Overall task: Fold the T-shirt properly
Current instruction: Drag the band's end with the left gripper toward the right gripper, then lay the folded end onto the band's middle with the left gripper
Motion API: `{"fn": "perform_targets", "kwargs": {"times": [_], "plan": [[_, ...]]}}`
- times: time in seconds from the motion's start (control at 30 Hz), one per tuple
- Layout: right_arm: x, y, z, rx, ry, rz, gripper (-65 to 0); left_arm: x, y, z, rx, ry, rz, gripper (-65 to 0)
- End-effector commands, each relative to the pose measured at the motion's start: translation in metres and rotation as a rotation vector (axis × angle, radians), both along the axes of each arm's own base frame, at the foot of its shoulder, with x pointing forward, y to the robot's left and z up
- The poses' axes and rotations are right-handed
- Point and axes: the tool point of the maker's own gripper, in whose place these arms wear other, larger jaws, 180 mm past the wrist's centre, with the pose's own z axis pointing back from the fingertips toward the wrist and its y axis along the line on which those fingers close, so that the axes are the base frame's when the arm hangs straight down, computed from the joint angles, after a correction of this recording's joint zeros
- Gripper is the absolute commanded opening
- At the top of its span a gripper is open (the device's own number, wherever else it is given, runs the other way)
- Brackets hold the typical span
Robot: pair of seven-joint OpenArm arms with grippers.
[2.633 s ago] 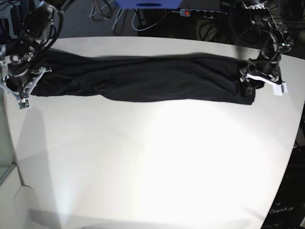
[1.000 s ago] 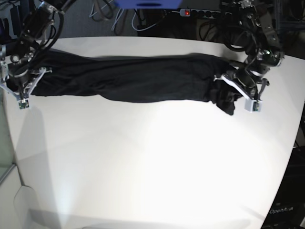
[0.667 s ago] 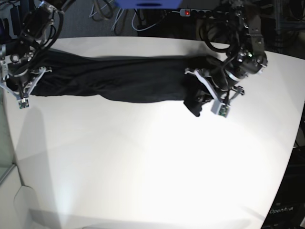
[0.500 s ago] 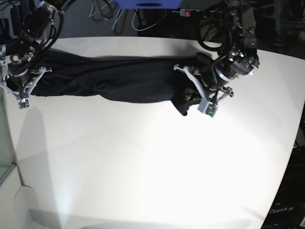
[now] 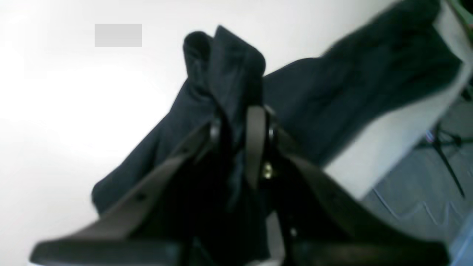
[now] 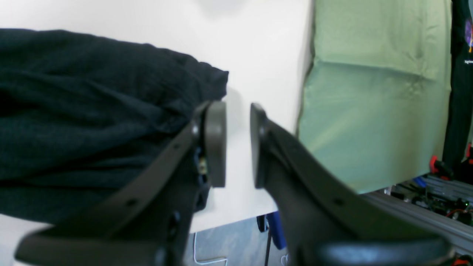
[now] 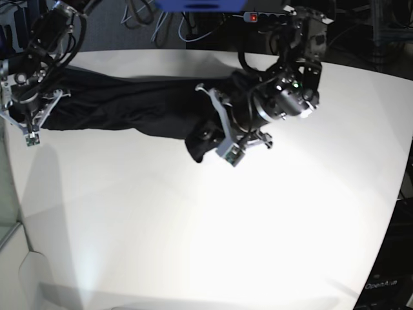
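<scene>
I see my left end effector (image 7: 216, 132) clamped on a bunched end of the black T-shirt (image 7: 129, 106) above the bench (image 7: 206, 226); my right end effector (image 6: 238, 144) stands slightly apart, gripping nothing.

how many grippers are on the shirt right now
1. The left gripper pinches one end of the shirt near the table's middle. The right gripper sits beside the other end, nothing between its fingers.

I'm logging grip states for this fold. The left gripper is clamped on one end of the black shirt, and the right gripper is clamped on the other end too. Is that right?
Only partly. The left gripper is clamped on the T-shirt, but the right gripper is not: the right wrist view shows bare white table between its jaws, with the fabric lying beside one finger.
</scene>
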Motion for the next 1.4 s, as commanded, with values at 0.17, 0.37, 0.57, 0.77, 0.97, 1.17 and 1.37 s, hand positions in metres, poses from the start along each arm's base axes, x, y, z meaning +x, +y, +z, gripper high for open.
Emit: {"fn": "perform_targets", "kwargs": {"times": [0.17, 0.37, 0.57, 0.77, 0.97, 1.17, 1.37], "plan": [[0.004, -0.006, 0.012, -0.027, -0.033, -0.003, -55.8, -0.005, -0.017, -0.012, -0.033, 0.074, 0.035, -65.0], [0.004, -0.005, 0.011, -0.025, -0.032, -0.003, -55.8, -0.005, -0.022, -0.014, -0.05, 0.087, 0.04, -65.0], [0.004, -0.005, 0.01, -0.023, -0.029, 0.0, -55.8, 0.003, -0.039, -0.024, -0.071, 0.133, 0.044, -65.0], [0.004, -0.005, 0.01, -0.023, -0.028, 0.0, -55.8, 0.005, -0.054, -0.023, -0.105, 0.152, 0.043, -65.0], [0.004, -0.004, 0.01, -0.022, -0.028, 0.001, -55.8, 0.003, -0.072, -0.015, -0.111, 0.13, -0.014, -65.0], [0.004, -0.004, 0.01, -0.022, -0.028, 0.001, -55.8, 0.001, -0.082, -0.009, -0.13, 0.129, -0.028, -65.0], [0.004, -0.004, 0.01, -0.022, -0.028, 0.001, -55.8, 0.001, -0.089, -0.014, -0.132, 0.149, -0.032, -65.0]]}}
